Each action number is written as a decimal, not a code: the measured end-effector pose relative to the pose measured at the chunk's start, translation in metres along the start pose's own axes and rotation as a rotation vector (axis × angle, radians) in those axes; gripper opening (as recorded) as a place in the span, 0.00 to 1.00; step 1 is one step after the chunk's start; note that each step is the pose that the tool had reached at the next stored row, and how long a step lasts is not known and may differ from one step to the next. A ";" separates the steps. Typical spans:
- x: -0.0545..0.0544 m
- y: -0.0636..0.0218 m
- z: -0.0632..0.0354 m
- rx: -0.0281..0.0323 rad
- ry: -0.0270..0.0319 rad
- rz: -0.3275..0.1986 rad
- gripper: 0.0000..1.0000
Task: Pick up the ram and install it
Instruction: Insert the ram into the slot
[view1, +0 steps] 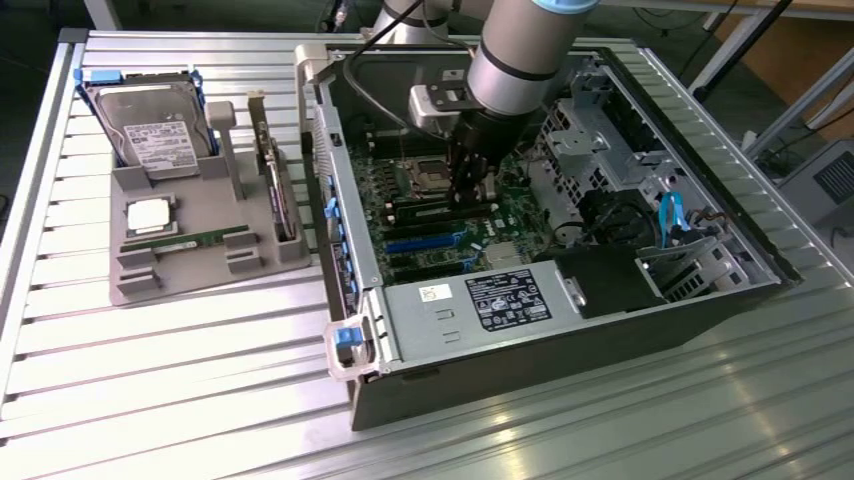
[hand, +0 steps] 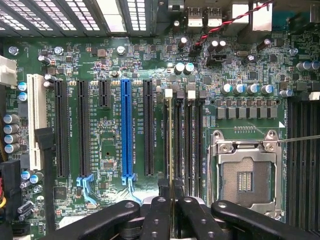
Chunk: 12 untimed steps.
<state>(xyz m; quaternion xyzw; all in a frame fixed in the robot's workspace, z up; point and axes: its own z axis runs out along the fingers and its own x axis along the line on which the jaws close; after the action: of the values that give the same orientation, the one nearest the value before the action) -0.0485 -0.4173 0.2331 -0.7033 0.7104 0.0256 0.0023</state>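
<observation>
The ram (hand: 170, 150) stands on edge, seen as a thin line running along one of the memory slots (hand: 186, 145) just beside the open processor socket (hand: 245, 172) on the motherboard (hand: 107, 135). Its near end sits between the fingers (hand: 159, 212), which are clamped on it, one pad on each face. So the pick-up looks done and the stick is over or in its slot; whether it is fully seated I cannot tell. In the exterior view the gripper (view1: 470, 195) reaches down into the open computer case (view1: 747, 290) on the table (view1: 174, 380), well right of the grey parts holder (view1: 200, 265).
</observation>
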 end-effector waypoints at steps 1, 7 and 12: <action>0.000 0.0000 0.0002 0.0000 -0.0001 0.000 0.12; 0.000 0.0000 -0.0002 0.0000 -0.0002 0.000 0.12; 0.000 0.0000 0.0005 -0.0003 -0.0034 -0.009 0.12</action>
<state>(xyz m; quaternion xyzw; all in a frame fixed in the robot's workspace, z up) -0.0485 -0.4170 0.2325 -0.7065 0.7072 0.0269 0.0035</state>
